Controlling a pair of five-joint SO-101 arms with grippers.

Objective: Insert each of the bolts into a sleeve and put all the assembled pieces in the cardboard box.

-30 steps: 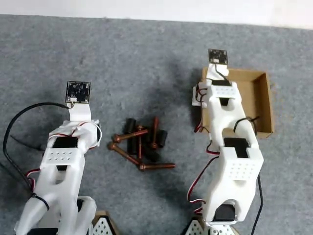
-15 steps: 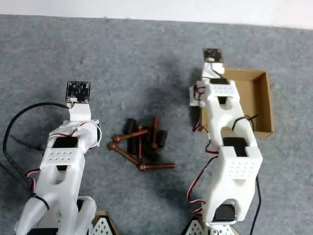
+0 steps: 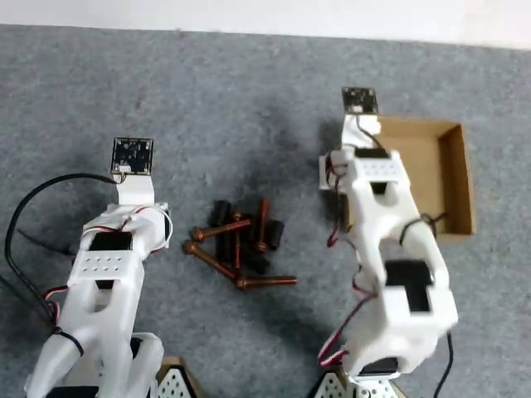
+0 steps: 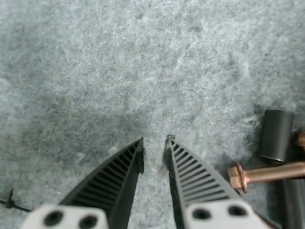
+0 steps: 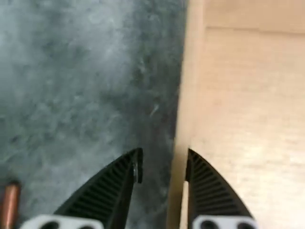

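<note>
A pile of copper bolts and black sleeves lies on the grey carpet between the two arms. The cardboard box sits at the right, and its floor looks bare where I see it. My right gripper is open and straddles the box's left wall, one finger outside and one inside. My left gripper hangs just above bare carpet left of the pile, its fingers a narrow gap apart and holding nothing. A sleeve and a bolt lie just beside it.
Grey carpet stretches open behind the pile and the arms. A black cable loops by the left arm. One bolt end lies off the box's outer side.
The right arm has swung forward and slightly left, and the cardboard box has shifted to the right and turned a little. The left arm and the pile are unchanged.
</note>
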